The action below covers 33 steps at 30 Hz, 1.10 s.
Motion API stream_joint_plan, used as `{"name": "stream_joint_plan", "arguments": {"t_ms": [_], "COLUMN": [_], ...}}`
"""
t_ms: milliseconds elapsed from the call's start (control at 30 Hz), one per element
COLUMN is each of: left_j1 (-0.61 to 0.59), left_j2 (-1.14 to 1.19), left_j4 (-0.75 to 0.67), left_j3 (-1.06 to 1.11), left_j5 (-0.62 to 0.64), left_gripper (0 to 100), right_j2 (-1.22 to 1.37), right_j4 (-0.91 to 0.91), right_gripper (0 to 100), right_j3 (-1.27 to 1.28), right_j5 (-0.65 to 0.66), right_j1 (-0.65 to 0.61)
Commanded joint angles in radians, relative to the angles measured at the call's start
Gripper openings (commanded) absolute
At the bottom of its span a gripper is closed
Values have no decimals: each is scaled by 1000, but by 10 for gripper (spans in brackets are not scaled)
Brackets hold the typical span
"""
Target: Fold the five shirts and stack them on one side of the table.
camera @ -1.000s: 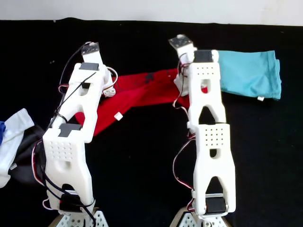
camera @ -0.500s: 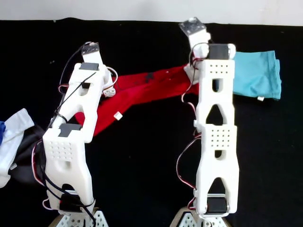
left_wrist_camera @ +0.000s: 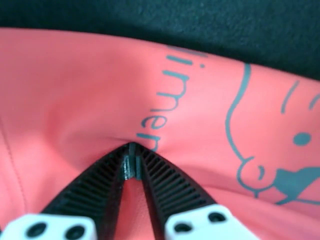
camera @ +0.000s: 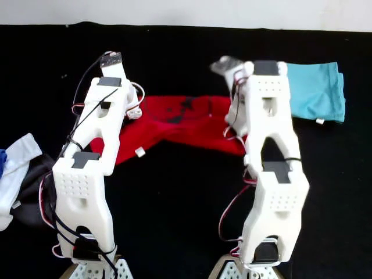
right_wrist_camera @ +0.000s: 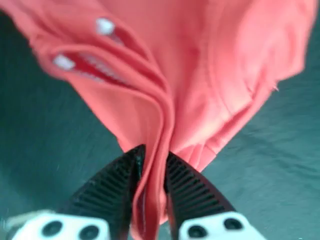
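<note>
High view: the red shirt [camera: 174, 119] lies stretched across the middle of the black table [camera: 174, 221]. One end runs under the left arm [camera: 93, 145] and the other under the right arm [camera: 270, 168]. A small white tag [camera: 139, 152] shows at its near edge. A folded teal shirt [camera: 317, 90] lies flat at the far right of the table, just beside the right arm's wrist; whether it touches the red shirt cannot be told, since the arm covers the gap. At the left edge sits a loose heap: a white shirt [camera: 17, 160] over a dark garment [camera: 32, 195], with a sliver of blue cloth [camera: 2, 163] beside them.

Left wrist view: the left gripper [left_wrist_camera: 131, 152] has its black ribbed fingers [left_wrist_camera: 100, 185] drawn almost together at the tips, pinching a small pucker of the red shirt. Bluish lettering and a cartoon drawing [left_wrist_camera: 270, 165] are printed on the cloth around the pinch. The dark table shows past the shirt's far edge.

Right wrist view: the right gripper [right_wrist_camera: 152, 155] is clamped on a folded ridge of the red shirt's edge, which runs down between the two narrowly parted fingers [right_wrist_camera: 115, 185]. The dark table shows on both sides of the bunched cloth.
</note>
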Motion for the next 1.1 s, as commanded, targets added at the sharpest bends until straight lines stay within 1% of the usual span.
{"name": "stream_joint_plan", "arguments": {"t_ms": [0, 67, 133, 167, 200, 367, 433, 500, 567, 667, 800, 900, 1000, 1067], "left_j1": [8, 8, 8, 8, 8, 8, 8, 8, 8, 8, 8, 8, 8, 8], "left_j2": [5, 5, 5, 5, 5, 5, 5, 5, 5, 5, 5, 5, 5, 5], "left_j4": [0, 0, 0, 0, 0, 0, 0, 0, 0, 0, 0, 0, 0, 0], "left_j3": [-18, -18, -18, -18, -18, -18, -18, -18, -18, -18, -18, -18, -18, -18], "left_j5": [6, 6, 6, 6, 6, 6, 6, 6, 6, 6, 6, 6, 6, 6], "left_gripper": [8, 8, 8, 8, 8, 8, 8, 8, 8, 8, 8, 8, 8, 8], "right_j2": [-108, -110, -113, -114, -116, -116, -108, -96, -54, 56, 223, 335, 426, 464], "right_j4": [-50, -67, -74, -73, -70, -7, -10, -71, -166, -272, -358, -410, -418, -383], "right_gripper": [39, 122, 213, 240, 247, 230, 230, 230, 229, 207, 187, 187, 185, 184], "right_j3": [189, 245, 248, 234, 209, -38, -145, -196, -177, -156, -208, -302, -443, -541], "right_j5": [52, 57, 60, 61, 68, 75, 49, -28, -97, -153, -160, -160, -160, -160], "right_j1": [-8, -7, -7, -7, -8, -8, -8, -8, -12, -15, -2, 47, 110, 140]}}
